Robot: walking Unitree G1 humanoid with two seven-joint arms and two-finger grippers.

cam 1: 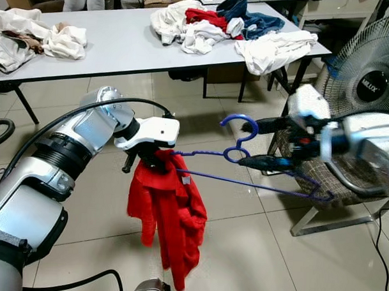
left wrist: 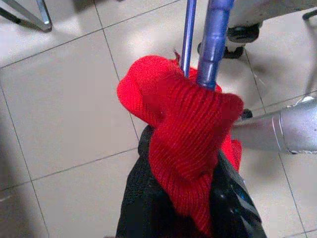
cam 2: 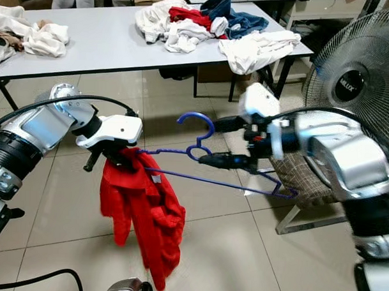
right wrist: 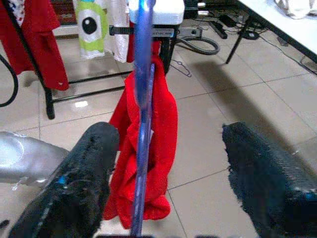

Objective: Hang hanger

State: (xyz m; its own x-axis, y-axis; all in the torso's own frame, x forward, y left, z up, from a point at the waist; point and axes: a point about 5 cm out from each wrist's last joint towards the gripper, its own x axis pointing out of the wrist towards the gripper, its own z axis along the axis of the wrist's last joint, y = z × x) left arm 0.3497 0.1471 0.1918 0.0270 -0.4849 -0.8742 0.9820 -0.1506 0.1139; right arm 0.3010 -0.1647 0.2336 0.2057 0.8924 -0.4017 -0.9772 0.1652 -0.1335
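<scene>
floor tiles (cam 1: 242, 249): open | table (cam 1: 121, 47) ahead | fan (cam 1: 370, 68) right

Bright even indoor light, soft shadows; wrist views blurred up close

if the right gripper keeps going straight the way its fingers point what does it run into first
Most likely the red garment hanging from the blue hanger, then the left gripper clamped on it. The right gripper is open, with the hanger's bar running between its fingers toward the garment. Exact depth is unclear.

white lettering on the fan's black hub badge (cam 1: 372, 86), possibly "MLUX", small and blurry
</scene>
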